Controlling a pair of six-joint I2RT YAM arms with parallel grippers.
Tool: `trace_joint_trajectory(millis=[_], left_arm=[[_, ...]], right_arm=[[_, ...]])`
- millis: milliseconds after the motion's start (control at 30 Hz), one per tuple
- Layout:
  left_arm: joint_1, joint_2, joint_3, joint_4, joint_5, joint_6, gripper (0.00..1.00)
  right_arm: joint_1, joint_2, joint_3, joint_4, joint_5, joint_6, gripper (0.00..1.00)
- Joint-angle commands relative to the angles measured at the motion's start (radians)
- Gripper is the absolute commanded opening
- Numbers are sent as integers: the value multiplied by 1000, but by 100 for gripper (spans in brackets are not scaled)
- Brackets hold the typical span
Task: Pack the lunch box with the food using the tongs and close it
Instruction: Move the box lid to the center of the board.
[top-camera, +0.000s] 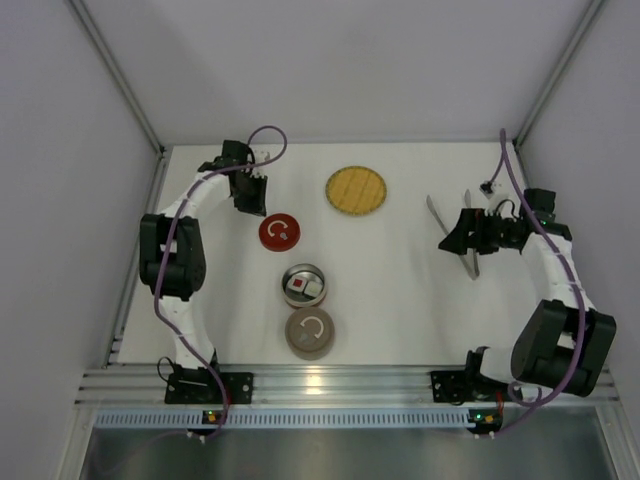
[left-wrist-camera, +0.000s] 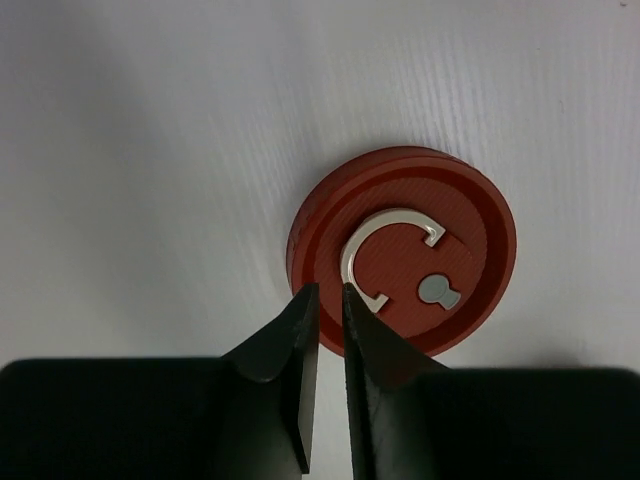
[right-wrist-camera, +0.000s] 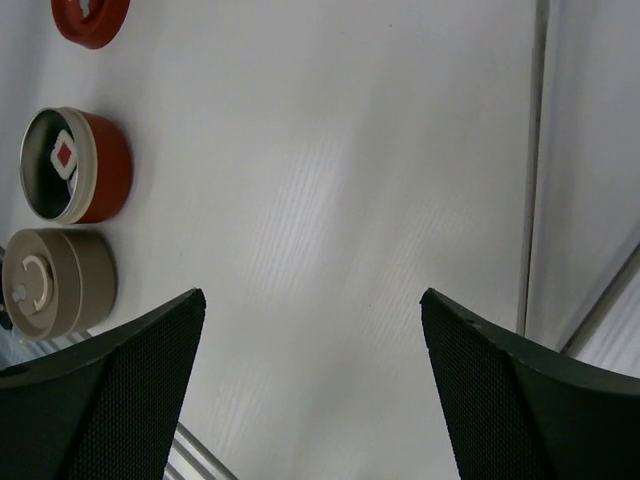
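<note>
The lunch box (top-camera: 303, 285) is a round open tin, red-walled in the right wrist view (right-wrist-camera: 105, 170). Food lies inside it: a white piece with a red top (top-camera: 299, 285) (right-wrist-camera: 63, 155). Its red lid (top-camera: 279, 232) (left-wrist-camera: 405, 245), with a silver C-shaped handle, lies flat on the table. My left gripper (top-camera: 248, 197) (left-wrist-camera: 330, 290) hovers at the lid's back-left edge with its jaws almost together, only a thin slit between them and nothing in it. The silver tongs (top-camera: 472, 262) lie at the right, partly under my right gripper (top-camera: 447, 240) (right-wrist-camera: 312, 295), which is open and empty.
A tan round container (top-camera: 310, 332) (right-wrist-camera: 55, 283) with its lid on stands just in front of the tin. A yellow woven plate (top-camera: 356, 190) lies at the back centre. Walls enclose the table on the left, back and right.
</note>
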Motion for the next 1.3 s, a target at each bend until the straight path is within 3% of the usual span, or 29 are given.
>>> trace_joint_trajectory(millis=[0, 300, 433, 600, 833, 1033, 1267], left_arm=[[-6, 22, -2, -7, -68, -124, 19], [-6, 56, -48, 9, -166, -144, 17], [-6, 50, -88, 22, -151, -145, 30], [-6, 67, -97, 33, -133, -145, 31], [-64, 95, -77, 53, -74, -150, 18], [-234, 156, 15, 32, -51, -158, 13], [-374, 243, 93, 18, 15, -151, 4]], right_arm=[[79, -7, 83, 78, 51, 35, 86], [197, 82, 210, 71, 89, 55, 82], [248, 108, 235, 74, 103, 63, 82], [282, 119, 239, 88, 119, 73, 81], [300, 125, 232, 101, 125, 79, 79], [308, 127, 207, 127, 117, 61, 69], [338, 105, 157, 167, 100, 20, 64]])
